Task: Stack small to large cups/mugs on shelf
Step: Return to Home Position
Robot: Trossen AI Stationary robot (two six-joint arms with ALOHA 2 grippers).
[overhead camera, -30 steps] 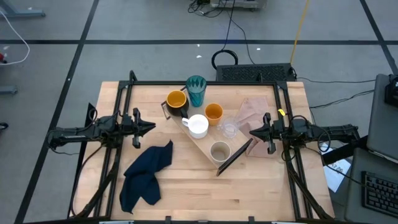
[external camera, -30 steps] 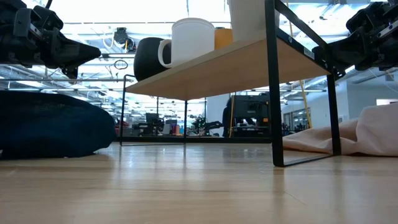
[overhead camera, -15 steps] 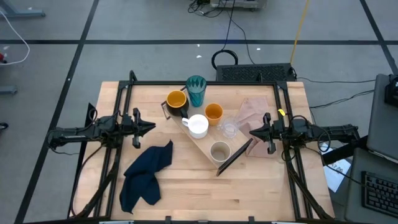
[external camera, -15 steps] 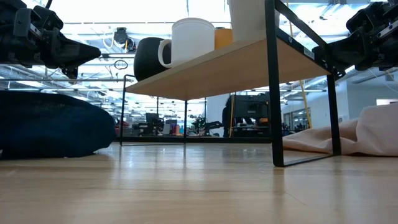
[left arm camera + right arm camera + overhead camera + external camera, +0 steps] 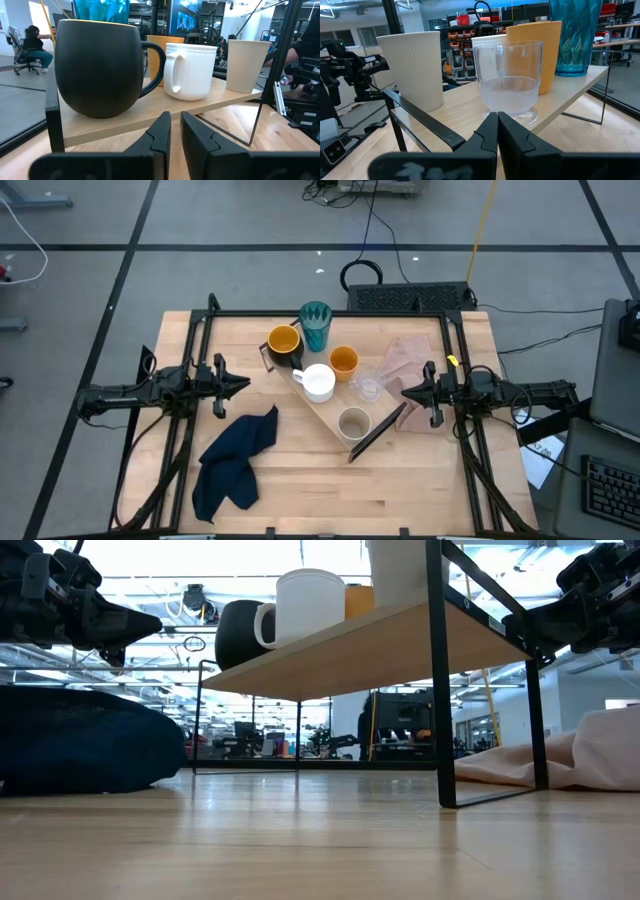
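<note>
The light-wood shelf [image 5: 326, 413] lies slantwise mid-table on dark end supports. All the cups stand on it: the teal tumbler [image 5: 315, 325], the yellow-orange mug [image 5: 284, 341] with dark outside [image 5: 97, 67], the white mug [image 5: 319, 382], the small orange cup [image 5: 343, 361], the small clear cup [image 5: 369, 388] and the beige-grey cup [image 5: 353, 423]. My left gripper [image 5: 241, 384] hovers slightly open left of the shelf, level with the mugs [image 5: 175, 135]. My right gripper [image 5: 405, 392] hovers shut right of the shelf, facing the clear cup [image 5: 509, 80].
A dark blue cloth [image 5: 235, 460] is heaped on the table near my left arm. A pinkish-beige cloth [image 5: 405, 360] lies beside the shelf's right side, under my right gripper. Black frame rails [image 5: 330, 313] border the table's far, left and right sides.
</note>
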